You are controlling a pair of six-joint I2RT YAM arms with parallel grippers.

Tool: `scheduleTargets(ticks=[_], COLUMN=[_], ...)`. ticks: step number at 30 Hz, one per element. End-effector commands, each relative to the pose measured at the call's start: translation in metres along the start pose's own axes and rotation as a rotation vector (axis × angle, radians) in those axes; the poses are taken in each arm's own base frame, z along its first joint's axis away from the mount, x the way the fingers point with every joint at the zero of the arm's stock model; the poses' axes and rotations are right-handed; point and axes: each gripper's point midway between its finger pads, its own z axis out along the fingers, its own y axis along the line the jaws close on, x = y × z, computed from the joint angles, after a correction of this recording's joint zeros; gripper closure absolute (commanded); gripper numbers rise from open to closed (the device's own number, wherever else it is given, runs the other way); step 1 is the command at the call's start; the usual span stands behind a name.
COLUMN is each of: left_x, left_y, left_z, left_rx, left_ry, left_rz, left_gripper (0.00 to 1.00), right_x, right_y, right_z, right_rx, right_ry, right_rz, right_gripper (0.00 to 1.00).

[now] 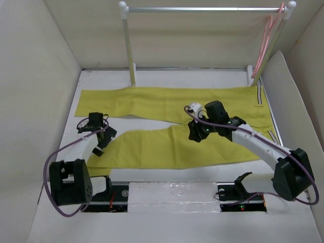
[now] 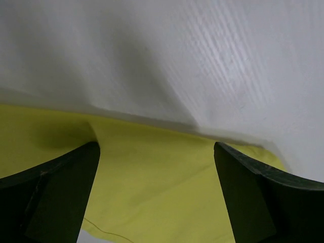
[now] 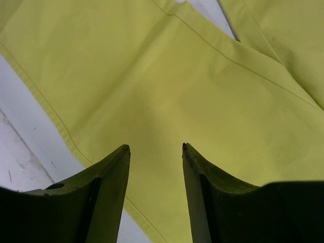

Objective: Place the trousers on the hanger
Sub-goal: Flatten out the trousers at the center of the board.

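Top external view: long mustard-yellow cloth trousers (image 1: 152, 101) with a striped waistband, spread flat on the white table (image 1: 101, 81) beneath both claws. A thin pale pink plastic hanger (image 1: 265, 45) hangs on the silver metal rail (image 1: 202, 9), well beyond the right claw. Left claw (image 2: 157, 149) gapes wide over the near leg's end, gripping nothing — right claw (image 3: 156, 147) stands about half open just above the same leg, likewise empty.
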Motion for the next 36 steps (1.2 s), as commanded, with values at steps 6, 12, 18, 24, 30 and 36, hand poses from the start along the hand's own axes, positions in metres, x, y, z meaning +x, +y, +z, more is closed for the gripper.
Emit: scheduleTargets(ticks=[6, 12, 18, 24, 30, 36], left_x=[0.041, 0.036, -0.024, -0.068, -0.089, -0.09], left_y=[0.001, -0.013, -0.048, -0.07, 0.009, 0.051], left_z=[0.014, 0.036, 0.003, -0.044, -0.051, -0.016], left_rx=[0.049, 0.042, 0.076, 0.129, 0.003, -0.101], left_ry=[0.116, 0.125, -0.059, -0.192, -0.278, -0.221], left_rz=[0.02, 0.049, 0.089, 0.105, -0.199, -0.371], left_gripper=[0.3, 1.0, 1.0, 1.0, 0.24, 0.17], right_x=[-0.025, -0.028, -0.033, -0.041, -0.039, -0.031], right_y=[0.007, 0.009, 0.008, 0.01, 0.011, 0.024], right_z=[-0.006, -0.012, -0.023, -0.024, -0.018, -0.014], right_rx=[-0.013, -0.013, 0.001, -0.021, -0.047, -0.1], right_ry=[-0.088, -0.096, -0.107, -0.126, -0.109, -0.1], right_rz=[-0.044, -0.048, -0.048, -0.043, -0.05, -0.065], right_gripper=[0.48, 0.48, 0.48, 0.48, 0.48, 0.48])
